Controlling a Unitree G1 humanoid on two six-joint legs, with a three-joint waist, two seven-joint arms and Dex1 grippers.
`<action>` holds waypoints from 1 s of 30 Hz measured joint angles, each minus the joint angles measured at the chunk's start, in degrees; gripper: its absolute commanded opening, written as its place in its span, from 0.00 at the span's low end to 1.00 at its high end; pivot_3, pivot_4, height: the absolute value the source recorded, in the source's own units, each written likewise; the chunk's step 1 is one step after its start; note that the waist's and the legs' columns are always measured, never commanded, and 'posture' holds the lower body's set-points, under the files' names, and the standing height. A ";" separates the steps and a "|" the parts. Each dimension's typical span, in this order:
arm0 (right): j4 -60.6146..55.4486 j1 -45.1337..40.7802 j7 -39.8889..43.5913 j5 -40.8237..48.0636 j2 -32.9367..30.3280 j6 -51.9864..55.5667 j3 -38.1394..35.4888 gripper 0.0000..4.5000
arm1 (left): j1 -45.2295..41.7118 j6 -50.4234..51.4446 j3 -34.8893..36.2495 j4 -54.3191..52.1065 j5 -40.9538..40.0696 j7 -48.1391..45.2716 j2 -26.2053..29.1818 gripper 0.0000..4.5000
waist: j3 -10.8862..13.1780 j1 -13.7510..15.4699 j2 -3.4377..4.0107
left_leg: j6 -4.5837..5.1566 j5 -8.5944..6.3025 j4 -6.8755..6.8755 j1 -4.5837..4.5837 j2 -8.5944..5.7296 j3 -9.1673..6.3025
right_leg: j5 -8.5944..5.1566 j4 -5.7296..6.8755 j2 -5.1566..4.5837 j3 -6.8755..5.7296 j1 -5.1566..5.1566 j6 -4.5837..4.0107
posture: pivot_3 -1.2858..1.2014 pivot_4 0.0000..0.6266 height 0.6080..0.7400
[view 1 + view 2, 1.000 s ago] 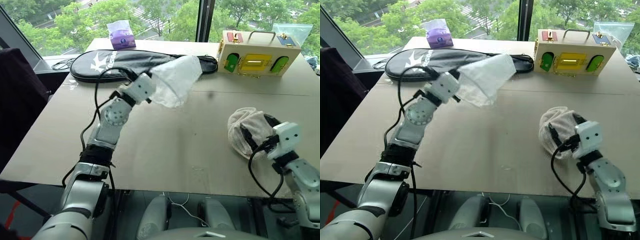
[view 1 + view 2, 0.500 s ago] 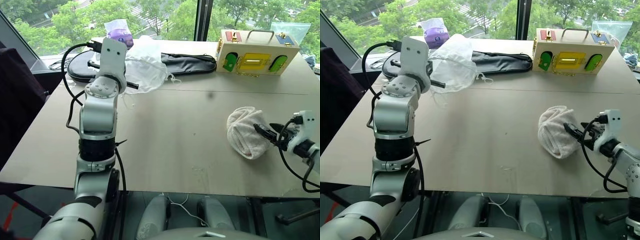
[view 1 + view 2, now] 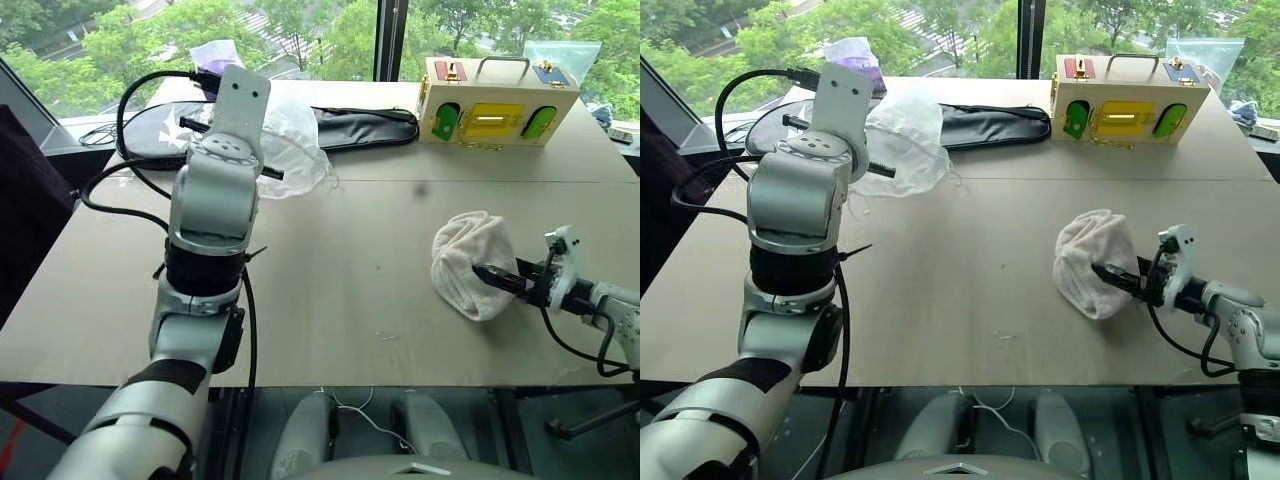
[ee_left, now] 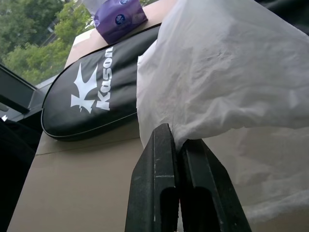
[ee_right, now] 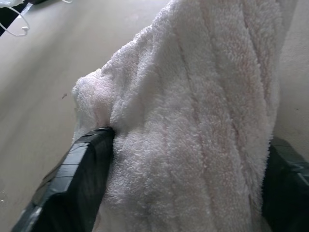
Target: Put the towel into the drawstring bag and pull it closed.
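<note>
On the table, the towel (image 3: 466, 264) lies bunched, ribbed.

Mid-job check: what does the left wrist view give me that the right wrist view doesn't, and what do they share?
Left wrist view alone: the left pincer shut on the drawstring bag, with the black racket case and purple packet behind. Right wrist view alone: the right pincer with its fingers either side of the towel, pressed into the terry. Shared: the tan table.
</note>
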 measured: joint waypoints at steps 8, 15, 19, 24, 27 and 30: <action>1.31 -0.34 0.04 0.39 2.73 -0.99 -0.22 0.01 | -1.89 1.69 -6.01 -0.42 -5.54 -4.90 4.54 0.00 | 0.09 0.08 0.01 | -0.15 0.00 -0.11 -0.03 0.02 -0.01 | 0.00 -0.01 -0.12 0.04 -0.09 -0.01 | 0.52 0.24 1.00; -0.37 -1.07 -2.54 4.76 6.14 3.55 -2.87 0.01 | -4.79 1.69 -9.24 -2.58 -9.77 -7.87 7.27 0.00 | 0.18 0.12 0.07 | -0.16 -0.01 -0.13 -0.03 0.01 -0.01 | 0.00 -0.01 -0.27 0.06 -0.12 -0.01 | 0.52 0.24 1.00; -7.58 -3.69 -6.81 12.00 10.33 10.67 -3.50 0.01 | -4.19 1.69 -8.07 -1.90 -10.24 -6.74 3.50 0.00 | 0.24 0.18 0.15 | -0.17 0.00 -0.10 -0.35 0.01 0.02 | 0.00 0.09 -0.26 0.14 -0.50 -0.01 | 0.52 0.24 1.00; -17.77 -7.81 -15.06 23.30 15.62 19.95 -3.25 0.01 | -3.52 0.97 -5.15 0.95 -10.18 -4.20 -3.14 0.00 | 0.22 1.02 0.16 | -0.44 0.19 0.01 -1.10 -0.02 -0.01 | 0.01 0.25 -0.29 0.12 -1.30 -0.02 | 0.52 0.24 1.00; -22.78 -6.97 -19.45 27.75 18.84 23.76 -0.33 0.01 | -3.25 -0.94 -2.39 3.36 -10.10 -2.71 -7.14 0.00 | 0.22 1.75 0.15 | -0.44 0.19 0.03 -1.43 -0.03 -0.01 | 0.01 0.21 -0.30 0.10 -1.56 -0.02 | 0.52 0.24 1.00; -25.72 -4.79 -24.88 28.55 24.08 24.24 3.94 0.01 | -3.25 -2.24 0.39 4.75 -10.09 -1.30 -10.70 0.00 | 0.21 1.76 0.14 | -0.46 0.21 0.21 -1.90 -0.10 0.00 | 0.02 0.38 -0.34 0.10 -2.00 -0.02 | 0.52 0.24 1.00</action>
